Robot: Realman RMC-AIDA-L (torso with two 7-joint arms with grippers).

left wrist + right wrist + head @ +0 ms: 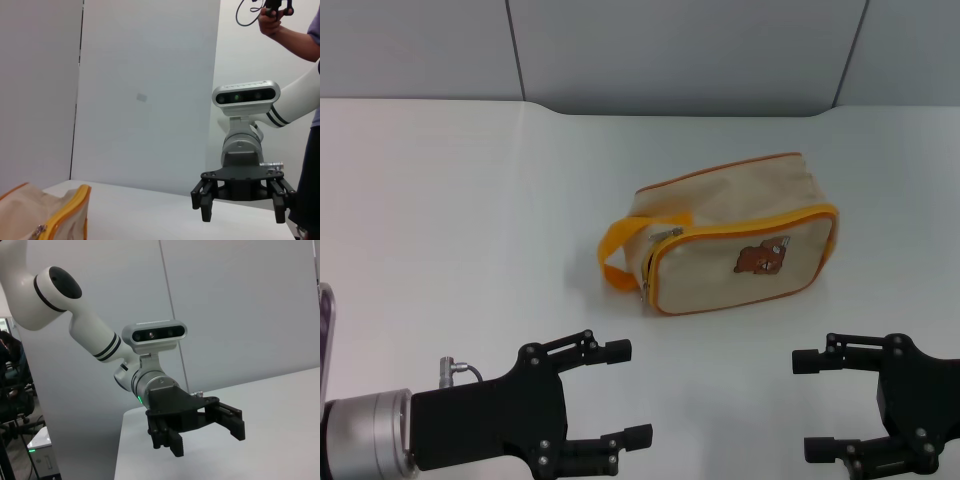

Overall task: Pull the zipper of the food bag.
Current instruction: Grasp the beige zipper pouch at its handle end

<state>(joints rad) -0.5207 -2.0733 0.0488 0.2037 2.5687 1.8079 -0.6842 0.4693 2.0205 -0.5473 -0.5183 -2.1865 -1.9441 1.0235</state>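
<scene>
The food bag [730,215] lies on the white table [470,220], right of centre, with its bear patch [762,259] facing me and its orange strap [613,250] at its left end. The zipper [651,265] runs along the orange piping at that end, with a small silvery pull tab [645,293] low down. My left gripper [628,393] is open near the front edge, apart from the bag. My right gripper [806,405] is open at the front right, also apart. A corner of the bag [50,212] shows in the left wrist view.
A grey wall panel [670,50] stands behind the table. The left wrist view shows my right gripper [243,215] farther off and a person's hand [272,20] with a cable behind. The right wrist view shows my left gripper [207,440].
</scene>
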